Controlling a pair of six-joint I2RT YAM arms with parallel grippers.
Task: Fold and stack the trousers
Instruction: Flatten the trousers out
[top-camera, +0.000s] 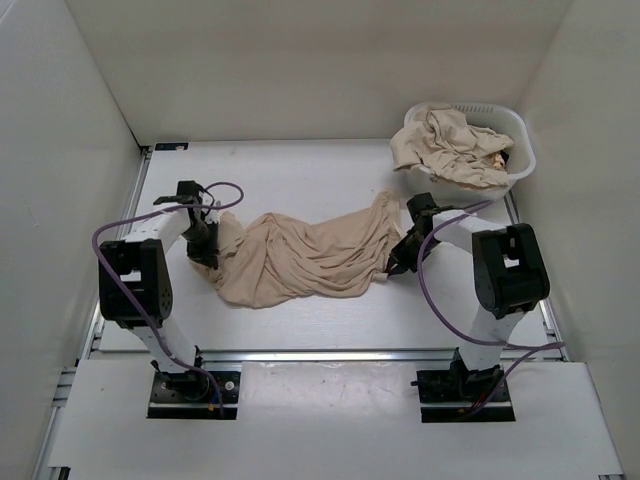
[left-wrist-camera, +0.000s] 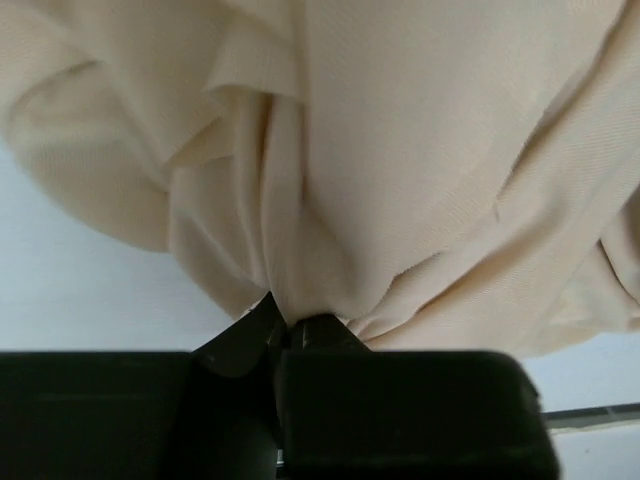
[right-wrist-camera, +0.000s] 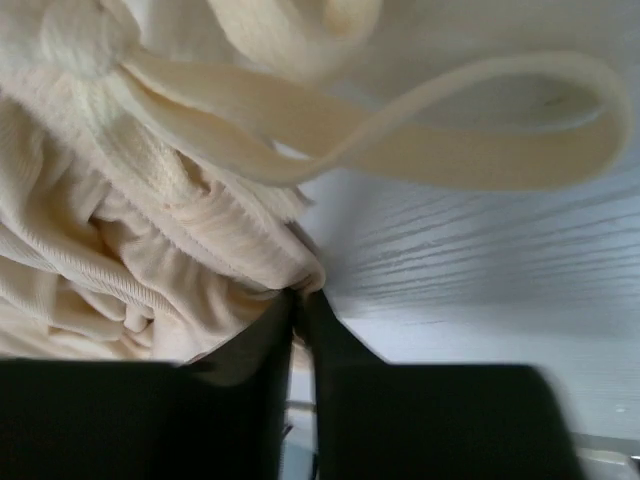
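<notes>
On the white bench (top-camera: 300, 175), mid-frame, the left end effector (top-camera: 207, 245) and right end effector (top-camera: 397, 260) are pinching opposite ends of the trousers (top-camera: 305, 262), likely to spread them flat.

Beige wrinkled trousers (top-camera: 310, 255), spread crumpled across the table (top-camera: 300, 170) middle, another pair (top-camera: 450, 145) heaped far right

Top view bright, even, diffuse light from above; soft faint shadows along near edge of trousers (top-camera: 300, 260); white table (top-camera: 300, 170) nearly overexposed, slight wide-angle bend at frame edges. Wrist views: fabric weave sharp mid-frame; left gripper (left-wrist-camera: 287, 322) and right gripper (right-wrist-camera: 300, 297) dark, blurred, out of focus close to lens; fabric loop (right-wrist-camera: 480, 130) slightly washed out
</notes>
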